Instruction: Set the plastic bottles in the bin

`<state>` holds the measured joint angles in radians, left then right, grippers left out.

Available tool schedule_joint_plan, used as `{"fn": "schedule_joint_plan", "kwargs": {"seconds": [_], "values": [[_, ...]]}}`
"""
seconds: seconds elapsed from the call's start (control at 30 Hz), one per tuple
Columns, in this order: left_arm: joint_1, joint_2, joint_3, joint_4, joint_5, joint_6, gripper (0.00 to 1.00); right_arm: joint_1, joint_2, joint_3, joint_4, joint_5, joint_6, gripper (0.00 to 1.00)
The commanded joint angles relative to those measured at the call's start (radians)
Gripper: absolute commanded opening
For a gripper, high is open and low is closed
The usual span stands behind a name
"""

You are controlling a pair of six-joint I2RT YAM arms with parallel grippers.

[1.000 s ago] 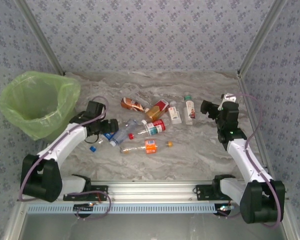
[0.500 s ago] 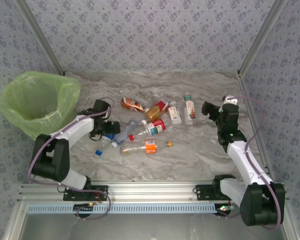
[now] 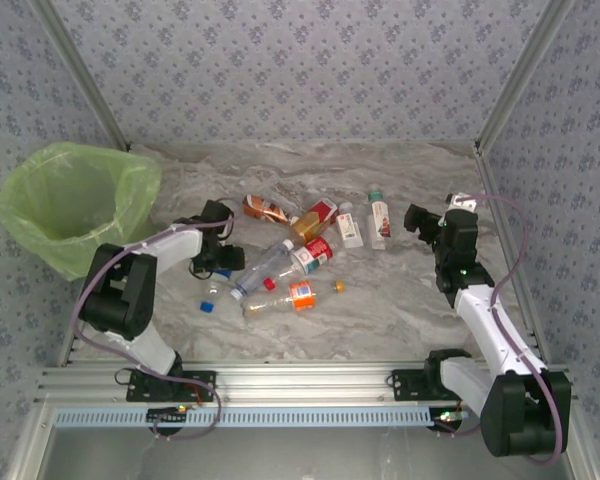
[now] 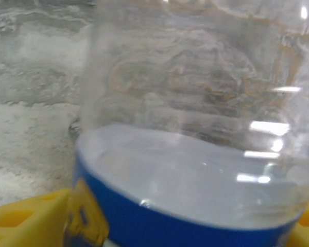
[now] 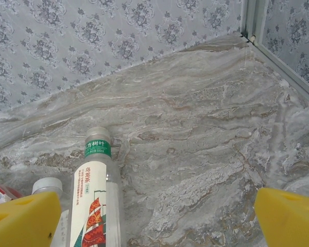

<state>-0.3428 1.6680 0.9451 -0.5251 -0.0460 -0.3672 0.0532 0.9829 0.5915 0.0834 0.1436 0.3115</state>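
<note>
Lying btwn left tool (image 3: 224, 258) fingers (image 4: 26, 221): clear blue-label bottle (image 4: 195, 128), pressed close

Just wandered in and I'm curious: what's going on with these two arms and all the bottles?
A robot is tidying plastic bottles into the green-lined bin. Its left tool has a clear blue-labelled bottle between its fingers; a firm grip isn't certain. The right tool hangs open near a green-capped bottle.

Grey floral-patterned walls (image 3: 300, 70) enclose a seemingly marble-veined tabletop (image 3: 400, 310)
</note>
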Motion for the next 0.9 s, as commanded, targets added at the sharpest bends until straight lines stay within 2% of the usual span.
{"fn": "schedule_joint_plan", "kwargs": {"seconds": [0.0, 0.23, 0.6, 0.87], "values": [[-0.029, 0.023, 0.025, 0.040, -0.072, -0.002, 0.75, 0.007, -0.020, -0.006, -0.020, 0.021, 0.021, 0.99], [-0.056, -0.009, 0.009, 0.090, -0.152, 0.002, 0.65, 0.008, -0.034, 0.000, -0.035, 0.033, 0.011, 0.99], [-0.056, -0.123, -0.061, 0.197, -0.107, -0.035, 0.53, 0.008, -0.072, -0.021, -0.036, 0.067, 0.035, 0.99], [-0.056, -0.198, -0.087, 0.234, -0.093, -0.047, 0.44, 0.014, -0.108, -0.054, 0.032, -0.042, 0.043, 0.99]]}}
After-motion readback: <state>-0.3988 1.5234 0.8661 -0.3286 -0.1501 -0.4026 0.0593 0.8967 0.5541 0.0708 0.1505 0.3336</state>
